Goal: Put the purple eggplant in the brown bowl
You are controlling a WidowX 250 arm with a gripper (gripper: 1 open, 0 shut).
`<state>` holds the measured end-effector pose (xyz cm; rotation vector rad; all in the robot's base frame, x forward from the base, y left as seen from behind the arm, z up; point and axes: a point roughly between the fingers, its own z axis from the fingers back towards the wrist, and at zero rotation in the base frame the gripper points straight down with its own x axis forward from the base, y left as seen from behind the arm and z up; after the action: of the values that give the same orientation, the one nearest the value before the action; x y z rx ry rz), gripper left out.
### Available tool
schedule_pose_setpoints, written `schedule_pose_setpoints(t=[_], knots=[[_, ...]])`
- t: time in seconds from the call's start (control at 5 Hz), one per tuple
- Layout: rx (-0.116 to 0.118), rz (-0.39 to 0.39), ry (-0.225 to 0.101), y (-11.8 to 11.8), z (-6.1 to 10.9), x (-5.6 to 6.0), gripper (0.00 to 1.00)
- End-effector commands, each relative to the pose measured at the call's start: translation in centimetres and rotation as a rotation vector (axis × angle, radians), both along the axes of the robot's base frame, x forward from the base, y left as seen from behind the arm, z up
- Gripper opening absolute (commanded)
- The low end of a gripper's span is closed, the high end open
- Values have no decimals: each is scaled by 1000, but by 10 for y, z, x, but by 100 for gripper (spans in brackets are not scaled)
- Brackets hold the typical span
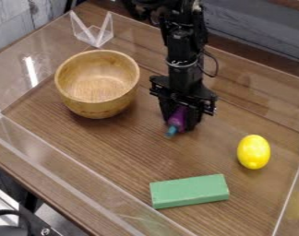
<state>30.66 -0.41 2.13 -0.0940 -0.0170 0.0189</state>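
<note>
Single view, fixed camera, raised above the near edge of the table [65, 157] and looking down obliquely across it toward the far side. Moderate distance: the whole working area fits the frame, with the table's edges running diagonally.

The arm [179, 37] enters from 12 o'clock and reaches to frame centre. The brown bowl [97, 83] sits at about 10 o'clock from centre, the lemon [252, 151] at 4 o'clock, the green block [189, 191] at 6 o'clock. No second view, so no shared region to record.
</note>
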Motion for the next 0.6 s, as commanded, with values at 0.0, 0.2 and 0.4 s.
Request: schedule_pose_setpoints(t=[0.0,0.2,0.4], knots=[[-4,7,-25,2,16,2,0],[-9,17,-21,4,24,-1,0],[-12,25,-19,6,33,-4,0]])
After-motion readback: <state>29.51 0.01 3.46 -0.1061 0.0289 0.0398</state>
